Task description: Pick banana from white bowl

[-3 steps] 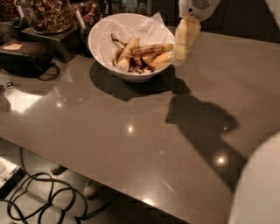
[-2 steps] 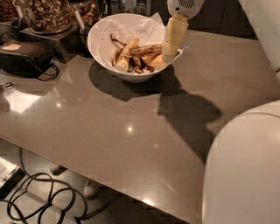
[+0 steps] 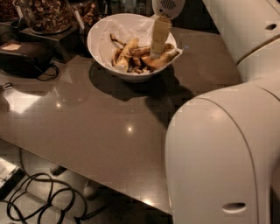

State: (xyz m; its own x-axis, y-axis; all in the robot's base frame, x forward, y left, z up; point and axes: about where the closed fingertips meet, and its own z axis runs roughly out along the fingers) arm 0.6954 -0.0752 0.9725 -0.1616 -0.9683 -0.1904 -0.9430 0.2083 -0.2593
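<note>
step: reaching, nothing lifted yet | claw (image 3: 154, 53): low inside white bowl (image 3: 94, 41), just above banana (image 3: 162, 59); released or clenched, cannot tell | banana: lying in bowl | left: grasp, lift out

tool (image 3: 155, 53) in white bowl (image 3: 97, 48), top cut off, banana (image 3: 165, 59) partly hidden

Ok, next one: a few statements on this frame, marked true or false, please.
The gripper reaches down into the white bowl, near the banana. True.
The banana hangs in the air above the bowl. False: it lies in the bowl.
The bowl stands on the floor. False: it stands on the table.
Glass jars stand behind the bowl, to its left. True.
</note>
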